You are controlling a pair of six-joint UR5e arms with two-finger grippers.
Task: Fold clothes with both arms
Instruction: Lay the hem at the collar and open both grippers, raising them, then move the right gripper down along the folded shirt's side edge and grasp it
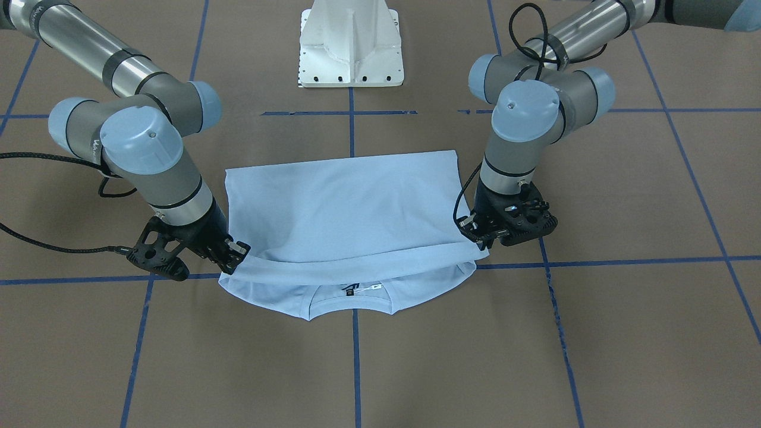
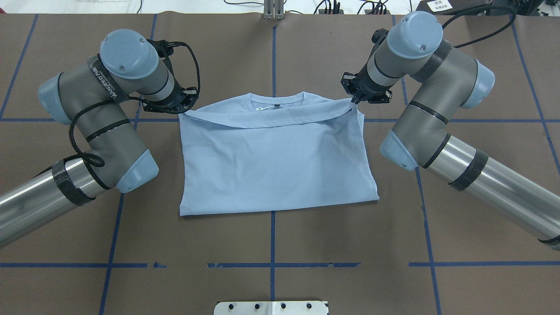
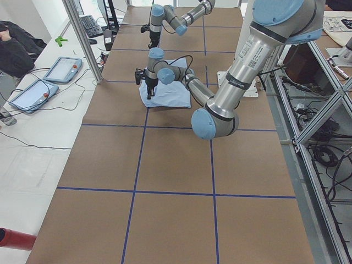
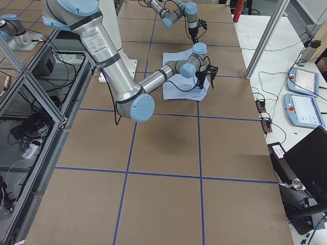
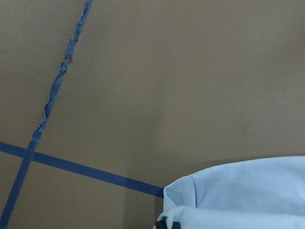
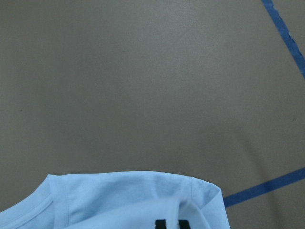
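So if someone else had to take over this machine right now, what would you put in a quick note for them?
Left gripper: shut on one corner of the T-shirt hem.
Right gripper: shut on the other hem corner.
T-shirt: mid-table, folded over itself. The held hem edge is just short of the collar and sags a little between the grippers.
Done: the hem-to-collar fold is nearly complete, and no sleeves stick out.
Left: lay the edge down, open both grippers and pull the arms clear. More folds may follow.
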